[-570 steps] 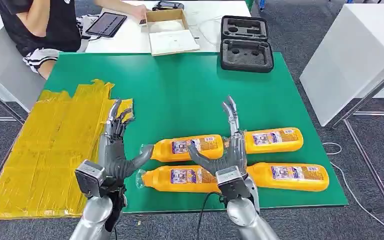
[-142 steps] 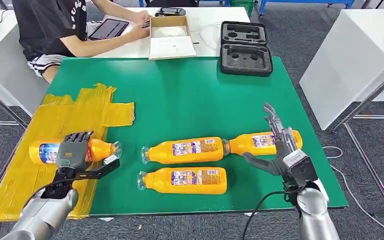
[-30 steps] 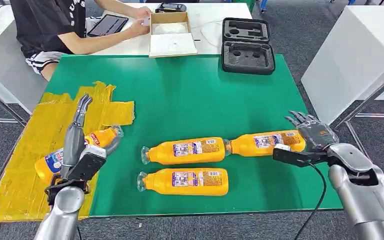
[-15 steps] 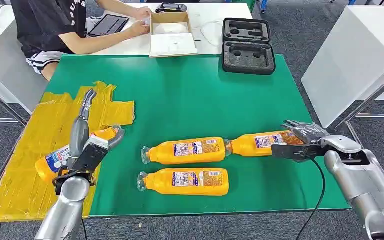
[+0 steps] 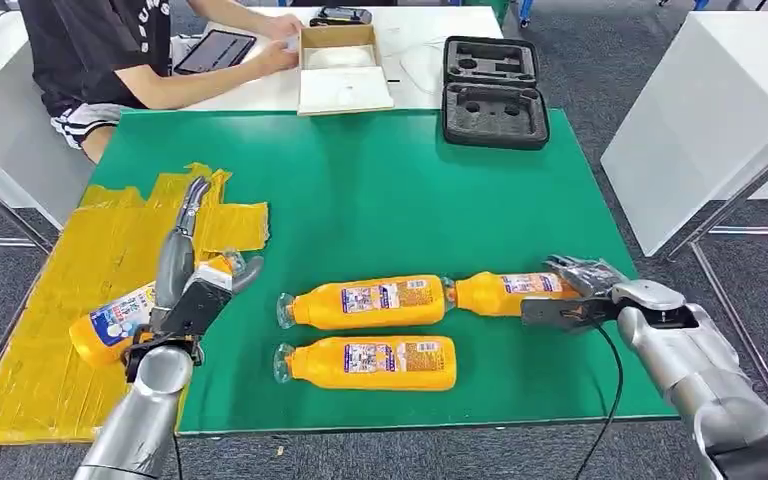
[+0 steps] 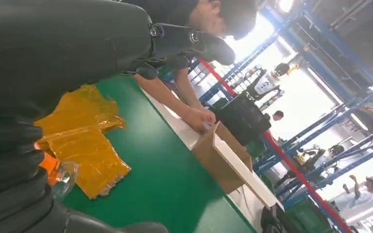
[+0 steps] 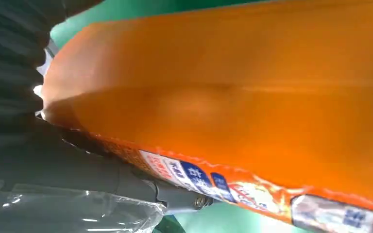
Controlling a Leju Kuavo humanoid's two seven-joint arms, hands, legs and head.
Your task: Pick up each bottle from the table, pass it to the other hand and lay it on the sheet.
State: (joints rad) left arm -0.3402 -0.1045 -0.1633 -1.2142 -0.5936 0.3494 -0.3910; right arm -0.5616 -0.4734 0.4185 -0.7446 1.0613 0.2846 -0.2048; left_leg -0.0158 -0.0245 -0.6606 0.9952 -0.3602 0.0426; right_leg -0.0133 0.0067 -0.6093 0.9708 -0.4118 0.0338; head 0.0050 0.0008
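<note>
Nearest the robot, one orange bottle (image 5: 365, 362) lies on its side on the green tabletop (image 5: 380, 190), between the two hands. Just beyond it lies a second bottle (image 5: 362, 302), touching end to end with a third bottle (image 5: 505, 291). The right hand (image 5: 578, 292) wraps the far end of that third bottle, fingers over its top and thumb along its near side; the right wrist view shows the orange body pressed close against the hand, still lying on the tabletop. The left hand (image 5: 188, 283) is released, fingers stretched straight out and holding nothing. A fourth bottle (image 5: 118, 320) lies tilted on the yellow sheet (image 5: 70, 300), partly under that hand. Farther out, beyond the hands, sit a black foam case (image 5: 494, 92) and a cardboard box (image 5: 340, 68), where a seated person (image 5: 100, 45) reaches toward the box.
</note>
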